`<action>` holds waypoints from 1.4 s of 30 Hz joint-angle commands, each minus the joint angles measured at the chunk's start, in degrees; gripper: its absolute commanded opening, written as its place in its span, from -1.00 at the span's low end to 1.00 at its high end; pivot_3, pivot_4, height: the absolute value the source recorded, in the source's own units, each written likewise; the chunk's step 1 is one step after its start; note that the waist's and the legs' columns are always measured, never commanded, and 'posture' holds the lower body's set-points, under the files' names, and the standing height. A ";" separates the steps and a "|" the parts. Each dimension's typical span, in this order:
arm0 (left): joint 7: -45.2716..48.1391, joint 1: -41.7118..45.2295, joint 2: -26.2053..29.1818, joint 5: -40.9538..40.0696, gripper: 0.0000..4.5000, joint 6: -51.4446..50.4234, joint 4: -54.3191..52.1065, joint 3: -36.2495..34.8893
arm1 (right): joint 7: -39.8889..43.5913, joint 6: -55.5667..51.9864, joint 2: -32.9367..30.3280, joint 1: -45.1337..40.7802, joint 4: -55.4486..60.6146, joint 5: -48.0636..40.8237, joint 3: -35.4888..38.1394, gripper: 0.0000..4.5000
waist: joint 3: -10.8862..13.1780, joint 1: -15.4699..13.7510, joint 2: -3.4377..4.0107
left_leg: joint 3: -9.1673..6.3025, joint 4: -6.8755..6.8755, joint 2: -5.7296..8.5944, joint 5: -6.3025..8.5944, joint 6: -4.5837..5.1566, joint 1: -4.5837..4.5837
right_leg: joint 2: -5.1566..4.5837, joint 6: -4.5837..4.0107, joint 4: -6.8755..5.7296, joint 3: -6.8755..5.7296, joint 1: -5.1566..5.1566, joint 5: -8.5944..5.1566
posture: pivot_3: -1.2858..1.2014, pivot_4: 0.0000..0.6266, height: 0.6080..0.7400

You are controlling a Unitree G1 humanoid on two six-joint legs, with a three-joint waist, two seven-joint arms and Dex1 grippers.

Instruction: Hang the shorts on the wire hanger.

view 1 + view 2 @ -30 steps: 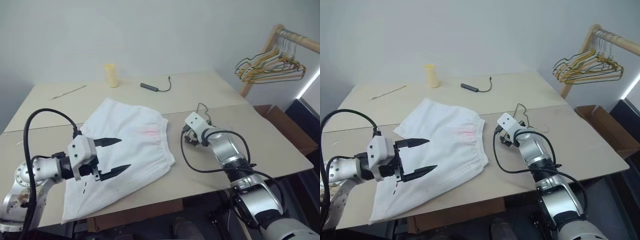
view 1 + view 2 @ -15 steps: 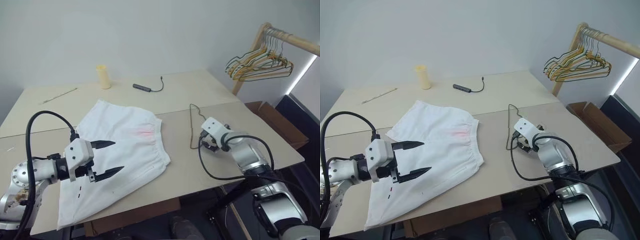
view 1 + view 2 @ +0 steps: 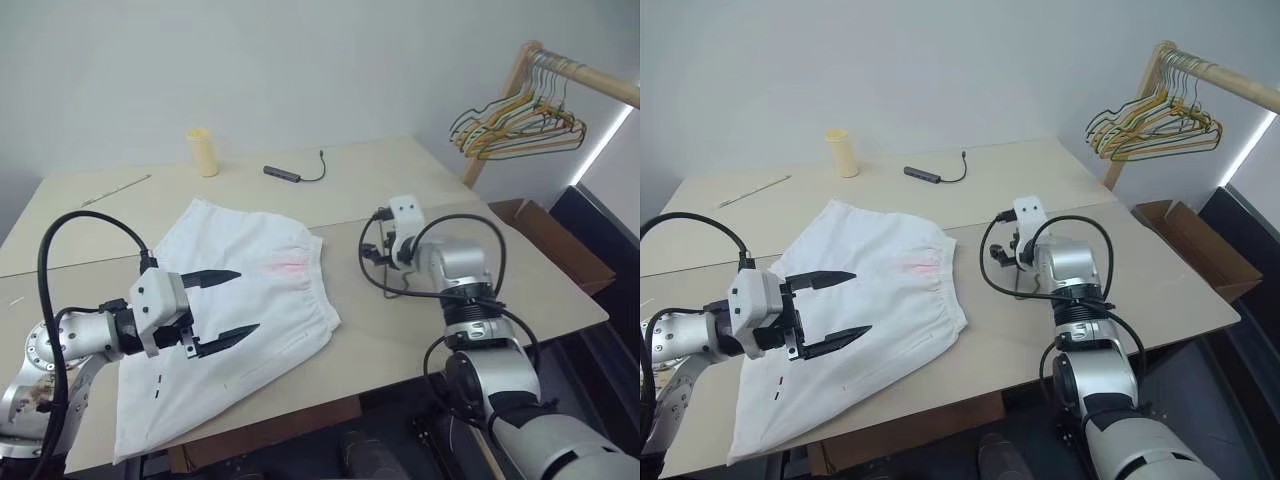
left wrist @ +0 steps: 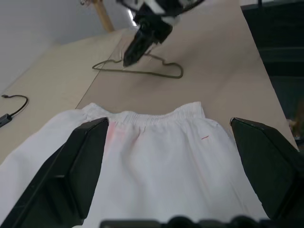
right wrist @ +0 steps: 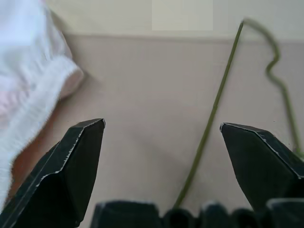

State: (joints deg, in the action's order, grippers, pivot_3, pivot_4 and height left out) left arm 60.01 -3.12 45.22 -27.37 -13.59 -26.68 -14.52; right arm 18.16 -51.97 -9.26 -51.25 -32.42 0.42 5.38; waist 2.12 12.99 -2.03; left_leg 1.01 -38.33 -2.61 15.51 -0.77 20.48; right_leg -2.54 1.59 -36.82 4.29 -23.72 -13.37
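Note:
The white shorts (image 3: 250, 270) lie spread flat on the table, waistband toward the right, with a faint pink stain near it. My left gripper (image 3: 248, 300) hovers open over their lower left part, holding nothing. The wire hanger (image 4: 142, 70), thin and olive-green, lies flat on the table just beyond the waistband. My right gripper (image 5: 161, 124) is open and points down at the table, with the hanger's wire (image 5: 209, 118) between its fingers and the waistband edge (image 5: 42, 80) off to one side. In the head views the right arm (image 3: 405, 220) covers most of the hanger.
A yellow cup (image 3: 201, 151), a black dongle with cable (image 3: 290, 175) and a thin stick (image 3: 115, 187) lie at the table's far side. A wooden rack with several yellow and green hangers (image 3: 515, 120) stands at the right, with a cardboard box (image 3: 545, 240) below it.
My right arm swung out to the right, then back left toward the shorts while its wrist rolled; it now stands over the hanger. The left gripper has stayed put. The camera view shifted.

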 commanded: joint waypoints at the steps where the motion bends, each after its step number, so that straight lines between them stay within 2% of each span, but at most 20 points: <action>1: -0.74 0.51 0.44 -0.81 0.98 -0.37 -1.93 0.29 | -3.05 3.08 0.68 -4.06 -3.95 -1.50 1.71 1.00 | 0.01 0.24 0.02 | -0.01 0.00 0.00 0.00 0.00 0.00 | 0.00 0.00 -0.01 0.00 0.00 0.00 | -0.04 -1.00 1.00; 8: -1.14 0.15 0.75 -0.71 0.98 -0.85 -2.50 0.60 | -3.64 0.91 1.29 -2.12 -6.22 -1.82 -1.06 1.00 | 0.02 0.33 0.04 | -0.12 0.00 0.00 0.00 0.00 -0.04 | 0.06 0.00 -0.05 -0.02 0.01 0.00 | -0.04 -1.00 1.00; 16: -1.11 0.46 0.58 -0.52 0.98 -1.06 -2.76 1.14 | -9.42 0.11 2.90 -0.80 -6.68 -2.49 0.82 1.00 | 0.03 0.31 0.04 | -0.15 0.00 0.00 0.00 0.00 -0.07 | 0.06 0.00 -0.03 -0.03 0.06 0.00 | -0.05 -1.00 1.00; 27: -0.98 1.00 0.51 -0.18 0.98 -0.38 -2.35 1.83 | -13.05 -1.77 2.92 -0.61 -7.57 -5.73 4.71 1.00 | 0.03 0.25 0.05 | -0.19 0.00 0.00 0.00 0.00 -0.17 | 0.05 0.03 0.04 -0.11 0.23 -0.02 | -0.06 -1.00 1.00; 31: -0.89 1.30 0.53 -0.14 1.00 -0.26 -2.15 1.94 | -12.65 -2.00 2.88 0.32 -8.13 -4.49 2.08 0.60 | 0.03 0.32 0.06 | -0.23 0.00 0.00 0.00 0.00 -0.23 | 0.06 0.19 0.08 -0.16 0.34 -0.12 | -0.06 -1.00 1.00; 32: -0.88 1.46 0.53 -0.14 1.00 -0.25 -2.05 1.98 | -12.65 -1.58 2.85 0.70 -8.15 -3.87 1.04 0.40 | 0.03 0.32 0.05 | -0.24 0.00 -0.01 0.00 0.00 -0.24 | 0.06 0.25 0.08 -0.16 0.35 -0.15 | -0.06 -1.00 1.00; 34: -0.87 1.67 0.52 -0.09 1.00 -0.21 -1.94 2.04 | -12.25 -1.41 2.81 1.13 -8.38 -3.33 -0.24 0.14 | 0.03 0.33 0.05 | -0.24 0.00 -0.01 0.00 0.00 -0.26 | 0.06 0.32 0.08 -0.16 0.36 -0.20 | -0.06 -1.00 1.00; 41: -0.93 1.66 0.41 0.03 1.00 -0.09 -2.25 2.20 | -11.63 -1.18 2.54 2.23 -8.19 -2.26 -3.08 -0.99 | 0.02 0.45 0.03 | -0.27 0.00 -0.03 0.00 0.00 -0.30 | 0.08 0.40 0.09 -0.17 0.52 -0.25 | -0.05 -1.00 1.00; 42: -0.95 1.67 0.40 0.10 1.00 -0.03 -2.21 2.21 | -11.73 -1.17 2.49 2.32 -8.19 -2.25 -3.15 -0.99 | 0.02 0.45 0.04 | -0.27 0.01 -0.03 0.00 0.00 -0.30 | 0.09 0.41 0.09 -0.17 0.55 -0.26 | -0.05 -1.00 1.00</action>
State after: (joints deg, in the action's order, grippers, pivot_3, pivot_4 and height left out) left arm 59.25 -2.41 45.32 -27.16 -14.86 -28.03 -12.27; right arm 5.90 -52.44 -7.45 -50.55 -39.37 -1.75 2.88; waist 2.14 13.44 -1.99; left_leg 0.73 -38.32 -2.64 15.51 -0.77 20.18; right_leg -2.44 2.01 -36.73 4.12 -23.16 -13.63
